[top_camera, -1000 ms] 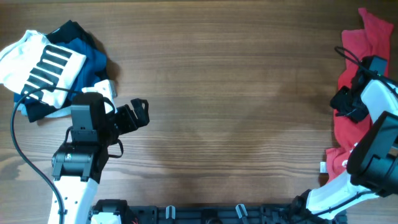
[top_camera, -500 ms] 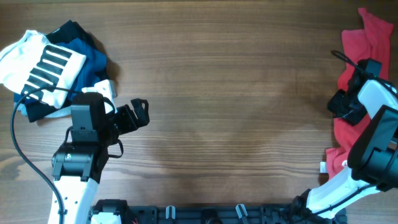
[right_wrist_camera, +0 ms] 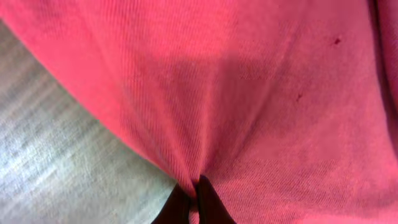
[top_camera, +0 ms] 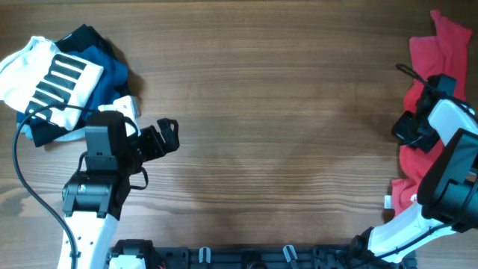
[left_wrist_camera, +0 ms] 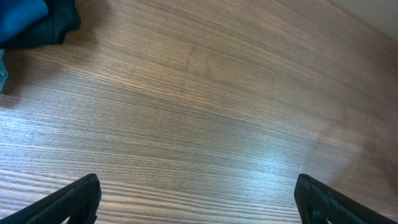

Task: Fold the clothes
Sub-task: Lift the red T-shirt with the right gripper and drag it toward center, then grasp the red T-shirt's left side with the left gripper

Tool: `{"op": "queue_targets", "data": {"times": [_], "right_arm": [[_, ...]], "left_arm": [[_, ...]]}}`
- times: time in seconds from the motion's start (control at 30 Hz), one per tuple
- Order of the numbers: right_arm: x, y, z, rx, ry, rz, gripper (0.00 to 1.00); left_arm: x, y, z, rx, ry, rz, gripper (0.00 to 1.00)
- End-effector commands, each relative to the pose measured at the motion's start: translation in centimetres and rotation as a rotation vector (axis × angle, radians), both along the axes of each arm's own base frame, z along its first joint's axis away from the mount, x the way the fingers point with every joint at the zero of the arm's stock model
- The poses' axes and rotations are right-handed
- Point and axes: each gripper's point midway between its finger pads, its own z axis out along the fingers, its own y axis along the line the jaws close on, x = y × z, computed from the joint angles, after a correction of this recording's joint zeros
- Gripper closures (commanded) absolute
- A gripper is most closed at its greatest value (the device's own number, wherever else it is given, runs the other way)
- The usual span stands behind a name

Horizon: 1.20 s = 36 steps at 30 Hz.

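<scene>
A wooden table with long straight grain fills the overhead view, and we judge its broad middle to be where the folding is meant to happen. The red T-shirt lies crumpled along the table's right edge, running from the far corner down the side and partly out of the picture. It is not spread at all, so we take the task to be at its very start: the shirt has to be drawn out onto the wood before any fold can be made. At the far left corner sits a heap of other clothing, a white garment with black stripes on top of navy and blue garments. They look set aside, well apart from the shirt.

The left gripper stands near that heap, spread fully wide, pointing toward the table's middle and holding nothing. Its wrist view shows only wood between the fingers, with a corner of blue cloth at the upper left. We read that as a parked pose.

The right gripper is down at the shirt's inner edge. Its wrist view shows the two dark fingertips pressed together with a ridge of red cloth gathered between them, wrinkles fanning up from the pinch. It is clenched on the T-shirt, a thin bite close to the bare wood, which would suit a pull toward the middle.
</scene>
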Motion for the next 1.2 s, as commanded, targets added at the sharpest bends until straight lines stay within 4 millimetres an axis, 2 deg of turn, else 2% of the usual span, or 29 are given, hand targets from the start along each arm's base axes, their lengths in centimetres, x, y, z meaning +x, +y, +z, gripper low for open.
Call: {"op": "queue_targets", "data": {"times": [0.0,0.1,0.17,0.23,0.33,0.43,0.5,0.53,0.63,0.77,0.9,1.03,1.1,1.13,1.17], "right_arm": [[3.4,1.5,5.4,0.040,-0.163,0.063,0.96],[6.7,6.2,10.6,0.144,-0.351,0.217,0.96],[8.0,9.2,13.8,0.163,-0.443,0.305,0.96],[9.1,13.4,18.6,0.147,-0.562,0.423,0.96],[10.2,19.2,24.9,0.143,-0.749,0.556,0.96],[10.7,23.9,30.5,0.173,-0.950,0.623,0.96],[10.7,26.0,33.3,0.197,-1.057,0.644,0.96],[10.6,26.2,34.0,0.204,-1.084,0.619,0.95],[10.4,25.6,33.3,0.218,-1.058,0.529,0.95],[9.4,25.1,29.5,0.214,-0.899,0.502,0.95],[8.1,21.9,25.8,0.070,-0.724,0.422,0.95],[6.8,19.2,24.0,-0.065,-0.604,0.371,0.92],[6.5,18.5,23.7,-0.104,-0.576,0.359,0.85],[6.4,18.1,23.5,-0.115,-0.565,0.352,0.75],[6.3,18.0,23.5,-0.117,-0.563,0.350,0.69]], "left_arm": [[0.2,-0.4,0.7,-0.015,-0.013,-0.011,0.00],[0.2,-0.4,0.7,-0.015,-0.013,-0.011,0.00],[0.2,-0.4,0.7,-0.015,-0.014,-0.011,0.00],[0.2,-0.4,0.7,-0.015,-0.013,-0.011,0.00],[0.2,-0.4,0.7,-0.015,-0.013,-0.011,0.00],[0.2,-0.4,0.7,-0.015,-0.013,-0.011,0.00],[0.2,-0.4,0.7,-0.015,-0.013,-0.011,0.00],[0.2,-0.4,0.7,-0.015,-0.013,-0.011,0.00],[0.2,-0.4,0.7,-0.015,-0.013,-0.011,0.00],[0.2,-0.4,0.7,-0.015,-0.014,-0.011,0.00],[0.6,-0.4,1.0,-0.017,-0.033,-0.012,0.00],[1.3,-0.7,1.9,-0.033,-0.077,-0.018,0.00],[1.8,-1.5,2.7,-0.084,-0.110,-0.036,0.00],[2.0,-1.9,3.2,-0.103,-0.128,-0.054,0.00],[2.2,-2.3,3.4,-0.115,-0.141,-0.069,0.00]]}}
